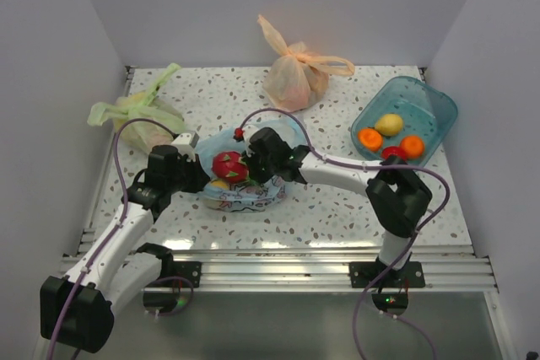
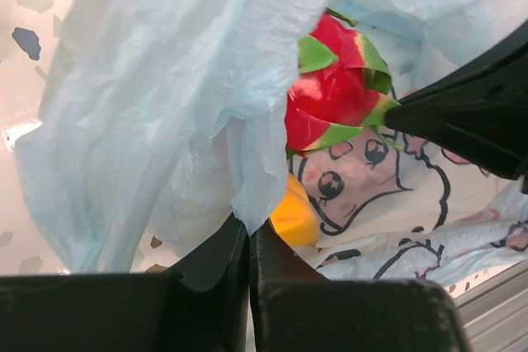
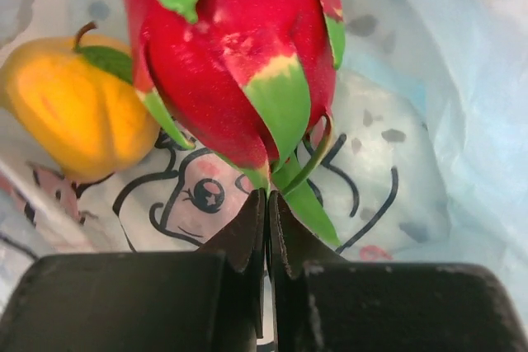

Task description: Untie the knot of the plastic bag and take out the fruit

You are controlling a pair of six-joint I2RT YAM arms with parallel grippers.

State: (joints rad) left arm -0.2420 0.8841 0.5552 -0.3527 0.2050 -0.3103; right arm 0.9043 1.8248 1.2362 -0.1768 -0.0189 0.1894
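Right, far left on the table, the green bag sits bunched up with something pale inside, too veiled to name. Next along, the left gripper has its jaws pressed together on a fold of the plastic bag, pinching the thin blue film at the bag's left rim. That bag lies mid-table between the two grippers, mouth open, cartoon print showing. Inside it are a red fruit with green leaves and a yellow fruit tucked just beside it. From the right, the right gripper reaches into the bag, jaws clamped on a green leaf at the end of the red fruit. Further back stands the orange bag, knotted on top. Far right, the teal tub holds a pale yellow piece, orange pieces either side, and a small red piece between them.
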